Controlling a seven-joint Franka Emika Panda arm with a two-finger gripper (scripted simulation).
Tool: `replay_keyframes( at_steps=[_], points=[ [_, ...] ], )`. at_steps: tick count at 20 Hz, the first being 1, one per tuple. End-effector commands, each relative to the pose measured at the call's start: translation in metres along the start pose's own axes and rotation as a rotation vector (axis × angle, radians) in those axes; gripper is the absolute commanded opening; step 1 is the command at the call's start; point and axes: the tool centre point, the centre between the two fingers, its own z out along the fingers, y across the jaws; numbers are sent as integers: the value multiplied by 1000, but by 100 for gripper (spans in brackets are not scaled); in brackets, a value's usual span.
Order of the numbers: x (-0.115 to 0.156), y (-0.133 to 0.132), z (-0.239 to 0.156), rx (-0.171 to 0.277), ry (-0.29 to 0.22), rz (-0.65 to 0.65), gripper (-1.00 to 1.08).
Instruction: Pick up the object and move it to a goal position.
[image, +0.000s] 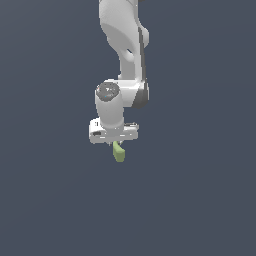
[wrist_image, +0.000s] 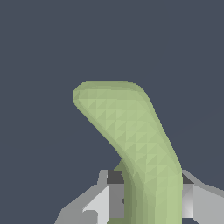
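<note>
The object (image: 119, 152) is a small light yellow-green, rounded, slightly bent block. In the exterior view it hangs down from under my white gripper (image: 115, 143), near the middle of the picture. In the wrist view the object (wrist_image: 131, 135) fills the middle, and its near end sits between my two grey fingers (wrist_image: 109, 199), which press on it from both sides. My gripper (wrist_image: 151, 201) is shut on the object. The far end of the block bends to one side and touches nothing.
A plain dark blue-grey surface (image: 200, 190) fills the background in both views. The white arm (image: 125, 45) rises above the gripper to the top edge of the exterior view.
</note>
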Motion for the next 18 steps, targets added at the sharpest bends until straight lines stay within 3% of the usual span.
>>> replay_keyframes(
  at_steps=[1, 9, 18],
  points=[
    [0, 0, 0, 0, 0, 0, -100],
    [2, 1, -20, 0, 0, 0, -100],
    [8, 7, -87, 0, 0, 0, -100]
  ],
)
